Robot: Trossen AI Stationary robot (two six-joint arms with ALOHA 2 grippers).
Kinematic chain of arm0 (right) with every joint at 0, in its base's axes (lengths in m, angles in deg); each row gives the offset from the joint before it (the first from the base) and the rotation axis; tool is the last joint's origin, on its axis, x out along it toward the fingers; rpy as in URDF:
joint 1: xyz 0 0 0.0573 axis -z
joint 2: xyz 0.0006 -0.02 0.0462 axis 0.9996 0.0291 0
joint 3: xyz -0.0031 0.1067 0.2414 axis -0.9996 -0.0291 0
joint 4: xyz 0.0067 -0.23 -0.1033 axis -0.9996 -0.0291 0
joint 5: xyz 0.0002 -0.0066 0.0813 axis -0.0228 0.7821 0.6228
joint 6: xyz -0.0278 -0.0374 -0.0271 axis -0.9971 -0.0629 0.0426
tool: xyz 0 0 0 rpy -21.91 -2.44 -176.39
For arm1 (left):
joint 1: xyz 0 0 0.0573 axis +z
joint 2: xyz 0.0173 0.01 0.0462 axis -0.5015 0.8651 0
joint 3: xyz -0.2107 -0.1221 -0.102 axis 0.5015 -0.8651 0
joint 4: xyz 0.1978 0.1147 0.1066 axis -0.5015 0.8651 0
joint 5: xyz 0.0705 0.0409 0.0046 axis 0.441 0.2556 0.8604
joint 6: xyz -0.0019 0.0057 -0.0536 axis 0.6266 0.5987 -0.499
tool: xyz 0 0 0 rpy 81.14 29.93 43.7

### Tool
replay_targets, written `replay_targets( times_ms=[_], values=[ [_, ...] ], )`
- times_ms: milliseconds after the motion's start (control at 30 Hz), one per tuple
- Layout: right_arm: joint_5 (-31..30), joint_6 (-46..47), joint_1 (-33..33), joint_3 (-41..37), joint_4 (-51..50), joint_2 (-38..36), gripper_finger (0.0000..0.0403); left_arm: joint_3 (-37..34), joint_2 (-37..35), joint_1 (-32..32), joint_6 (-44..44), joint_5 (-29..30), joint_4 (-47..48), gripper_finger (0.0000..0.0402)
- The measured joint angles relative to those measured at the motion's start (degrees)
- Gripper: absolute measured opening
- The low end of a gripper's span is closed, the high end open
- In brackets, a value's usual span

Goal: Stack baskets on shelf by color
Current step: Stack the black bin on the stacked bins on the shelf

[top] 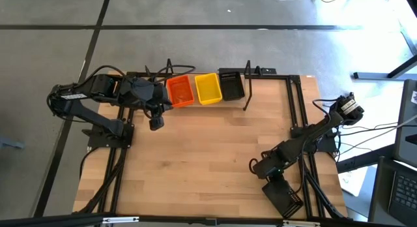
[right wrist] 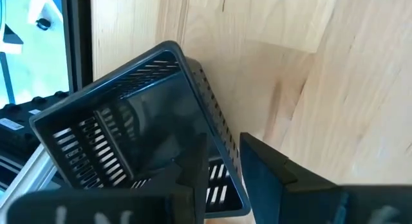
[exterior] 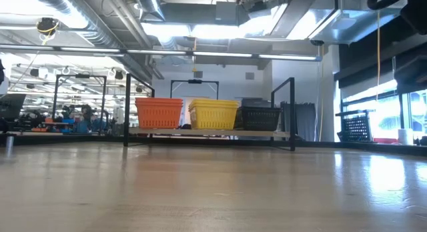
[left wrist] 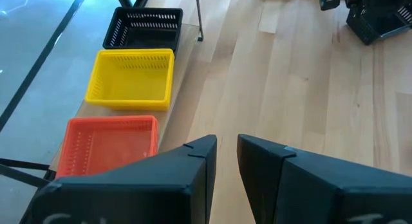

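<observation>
The shelf (exterior: 213, 133) stands at the table's far edge and carries an orange basket (top: 180, 90), a yellow basket (top: 208, 88) and a black basket (top: 231, 85) side by side. My left gripper (top: 156, 124) hangs open and empty just in front of the shelf's left end. A loose black basket (top: 285, 196) lies on the table at the near right corner. My right gripper (right wrist: 224, 147) points steeply down over it, open. One finger is inside the basket and the other outside its short wall (right wrist: 219, 130). My right gripper straddles the loose black basket's short wall (right wrist: 222, 153) from above, one finger (right wrist: 193, 166) inside the basket and one finger (right wrist: 270, 172) outside. Whether either finger touches the wall, I cannot tell. The basket rests on the table.
Black frame rails (top: 306, 155) and cables run along the table's right side beside the right arm. Similar rails run along the left side (top: 120, 162). Bare wood (top: 208, 155) stretches between the shelf and the near edge. A laptop (top: 397, 188) sits off the table at the right.
</observation>
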Motion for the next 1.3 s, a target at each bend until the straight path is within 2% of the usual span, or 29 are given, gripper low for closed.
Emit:
replay_targets(
  times_ms=[333,967,1067,1200,1300],
  values=[
    [0.8,0.4,-1.3,0.0,1.4,0.7,0.0085,0.0,0.0,0.0,0.0,0.0,0.0,0.0055],
    [-1.5,0.6,-1.3,0.0,5.6,10.9,0.0085,0.0,0.0,0.0,0.0,0.0,0.0,0.0055],
    [-1.7,0.9,-1.1,0.0,6.6,11.8,0.007,0.0,0.0,0.0,0.0,0.0,0.0,0.0055],
    [-0.8,3.7,0.3,0.4,6.0,12.0,0.0014,0.0,0.0,0.0,0.0,0.0,0.0,0.0055],
    [1.8,3.8,2.5,2.1,5.0,12.0,0.0008,0.0,0.0,0.0,0.0,0.0,0.0,0.0055]
  ],
)
